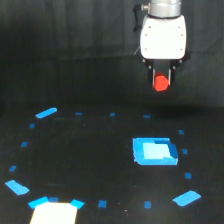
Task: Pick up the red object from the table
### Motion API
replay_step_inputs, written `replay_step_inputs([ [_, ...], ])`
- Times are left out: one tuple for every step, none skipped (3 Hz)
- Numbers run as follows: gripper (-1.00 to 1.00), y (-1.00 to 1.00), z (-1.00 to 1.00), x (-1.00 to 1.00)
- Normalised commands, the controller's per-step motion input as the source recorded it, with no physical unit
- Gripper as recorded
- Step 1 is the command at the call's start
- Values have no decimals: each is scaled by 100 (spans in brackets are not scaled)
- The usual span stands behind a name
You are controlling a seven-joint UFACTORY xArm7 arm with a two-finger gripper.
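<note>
The red object (160, 83), a small rounded red-orange block, hangs well above the black table (90, 155) in the upper right of the exterior view. My gripper (161, 80) is shut on it, its dark fingers on either side of the block below the white body (163, 37). The block's lower end sticks out under the fingertips. It is lifted clear of the table, above and slightly behind the blue patch.
A bright blue square patch (154, 151) lies on the table under the gripper. Small blue tape marks (46, 113) ring the middle of the table. A bright white patch (54, 212) shows at the bottom left edge.
</note>
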Motion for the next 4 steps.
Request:
replay_step_inputs([
  [-100, 17, 100, 12],
  [-100, -3, 100, 28],
  [-100, -17, 100, -17],
  [-100, -6, 0, -13],
])
